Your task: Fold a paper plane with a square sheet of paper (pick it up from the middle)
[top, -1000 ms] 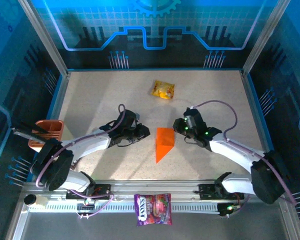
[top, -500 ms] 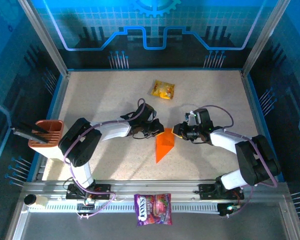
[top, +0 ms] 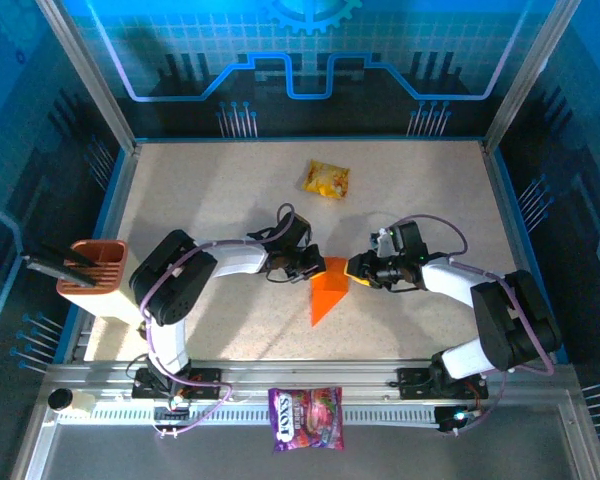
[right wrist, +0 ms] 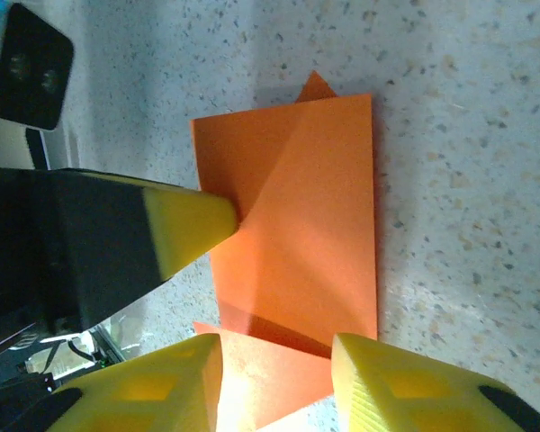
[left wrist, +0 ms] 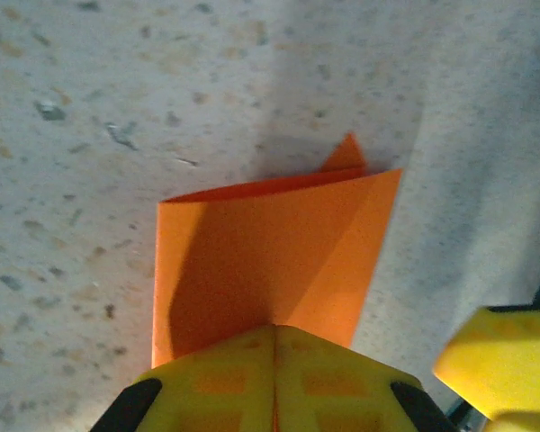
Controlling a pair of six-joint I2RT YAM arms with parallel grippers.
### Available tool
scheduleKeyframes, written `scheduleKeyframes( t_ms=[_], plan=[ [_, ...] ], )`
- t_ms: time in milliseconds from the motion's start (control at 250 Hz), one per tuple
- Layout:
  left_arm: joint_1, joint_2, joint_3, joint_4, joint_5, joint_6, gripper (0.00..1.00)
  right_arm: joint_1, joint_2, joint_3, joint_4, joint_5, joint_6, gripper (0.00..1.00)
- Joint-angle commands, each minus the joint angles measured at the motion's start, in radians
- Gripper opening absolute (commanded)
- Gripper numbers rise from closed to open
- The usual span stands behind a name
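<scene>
The paper plane (top: 325, 295) points toward the table's (top: 180, 200) near edge; left gripper (left wrist: 274, 331) closed, right gripper (right wrist: 275, 349) apart.

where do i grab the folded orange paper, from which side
Probably the folded orange paper by a side edge of its wide far end, coming low from that side. It lies flat on the table, so only edges offer a pinch, and its near end tapers to a point.

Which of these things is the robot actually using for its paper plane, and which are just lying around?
In use: part-folded orange paper sheet.
Lying about: yellow snack packet; purple printed bag; brown holder at the left edge.
</scene>
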Motion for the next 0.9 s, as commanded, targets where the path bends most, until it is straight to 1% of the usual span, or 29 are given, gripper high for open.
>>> scheduleKeyframes(
  t_ms=[0,172,332,499,563,651,795,895],
  plan=[
    [0.006,0.028,-0.025,0.025,0.007,-0.01,0.08,-0.017,-0.018,-0.019,-0.076,-0.039,-0.042,0.42],
    [0.024,0.03,-0.097,0.122,0.035,-0.043,0.08,-0.017,-0.018,-0.023,-0.117,-0.047,-0.056,0.46],
    [0.038,0.02,-0.15,0.217,0.071,-0.069,0.09,-0.015,-0.002,-0.033,-0.083,-0.072,-0.034,0.48],
    [0.04,0.015,-0.163,0.231,0.083,-0.068,0.09,-0.001,0.038,-0.019,-0.069,-0.076,-0.027,0.48],
    [0.041,0.016,-0.169,0.241,0.084,-0.073,0.09,0.01,0.051,-0.014,-0.045,-0.096,-0.02,0.48],
    [0.04,0.016,-0.18,0.269,0.092,-0.087,0.09,0.028,0.076,0.007,-0.083,-0.077,-0.025,0.48],
    [0.042,0.019,-0.191,0.29,0.096,-0.095,0.09,0.047,0.121,-0.014,0.032,-0.117,0.029,0.46],
    [0.043,0.014,-0.194,0.293,0.098,-0.094,0.09,0.071,0.139,0.006,0.042,-0.118,0.031,0.44]
  ],
)
